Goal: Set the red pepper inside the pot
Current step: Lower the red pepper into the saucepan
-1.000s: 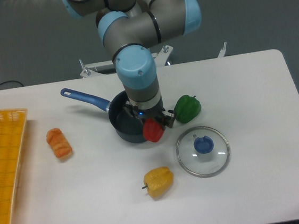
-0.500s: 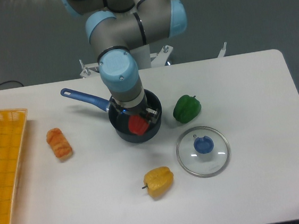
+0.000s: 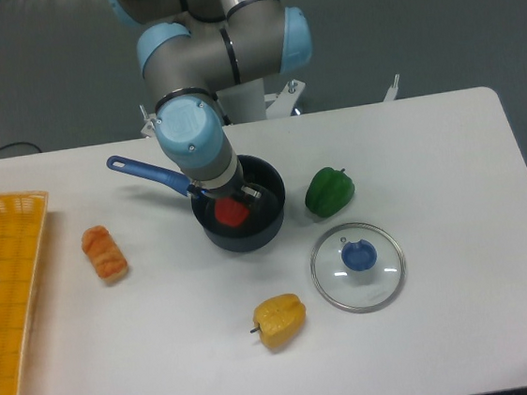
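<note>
- Small glossy red pepper [image 3: 231,212], plastic-looking sheen.
- Round dark navy pot [image 3: 265,230], matt finish.
- Round glass lid [image 3: 385,274], clear, shiny rim.
- White table [image 3: 449,168], smooth, matt.

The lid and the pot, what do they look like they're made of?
The lid looks like clear glass in a thin metal rim: the white table shows through it. Its blue knob is probably plastic. The pot looks like metal with a dark blue coating, smooth and slightly shiny; what lies underneath can't be told from here.
</note>
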Controlling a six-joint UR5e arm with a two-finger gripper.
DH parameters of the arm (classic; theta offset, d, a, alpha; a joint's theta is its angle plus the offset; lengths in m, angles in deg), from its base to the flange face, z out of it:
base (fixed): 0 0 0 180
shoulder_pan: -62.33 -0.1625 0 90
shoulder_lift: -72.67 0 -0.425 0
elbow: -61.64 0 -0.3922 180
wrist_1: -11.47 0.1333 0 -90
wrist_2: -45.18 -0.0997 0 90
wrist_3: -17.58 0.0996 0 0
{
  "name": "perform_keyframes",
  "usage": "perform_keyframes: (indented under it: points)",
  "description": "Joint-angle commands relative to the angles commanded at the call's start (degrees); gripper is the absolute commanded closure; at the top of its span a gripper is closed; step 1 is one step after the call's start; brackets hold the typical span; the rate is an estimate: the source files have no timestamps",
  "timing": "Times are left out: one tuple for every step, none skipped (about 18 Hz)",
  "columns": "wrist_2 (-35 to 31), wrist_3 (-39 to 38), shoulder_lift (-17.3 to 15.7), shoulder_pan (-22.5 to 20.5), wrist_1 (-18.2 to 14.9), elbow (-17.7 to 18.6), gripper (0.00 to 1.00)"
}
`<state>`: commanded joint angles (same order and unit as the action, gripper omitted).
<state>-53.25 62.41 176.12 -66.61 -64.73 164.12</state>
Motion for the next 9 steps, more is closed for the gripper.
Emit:
perform_keyframes:
  points:
    - [0.0,0.1,-0.1,0.1,-0.1,0.1,0.39]
    - [0.0,0.1,0.0,0.2,0.0,0.4,0.39]
    - [-0.3,0.1,0.1,0.4,-0.1,0.4,0.39]
    - [-1.1,0.0,0.3,0.8,-0.1,0.5,0.39]
    - [-1.9,0.0,0.4,1.0,-0.1,0.5,0.39]
    - [-2.0,-0.1,0.4,1.0,-0.1,0.7,0.39]
    - [-2.0,0.0,0.4,1.0,0.0,1.0,0.39]
    - [-2.3,0.0,0.4,1.0,-0.1,1.1,0.39]
    - [-2.5,0.1,0.5,1.1,0.0,1.3,0.39]
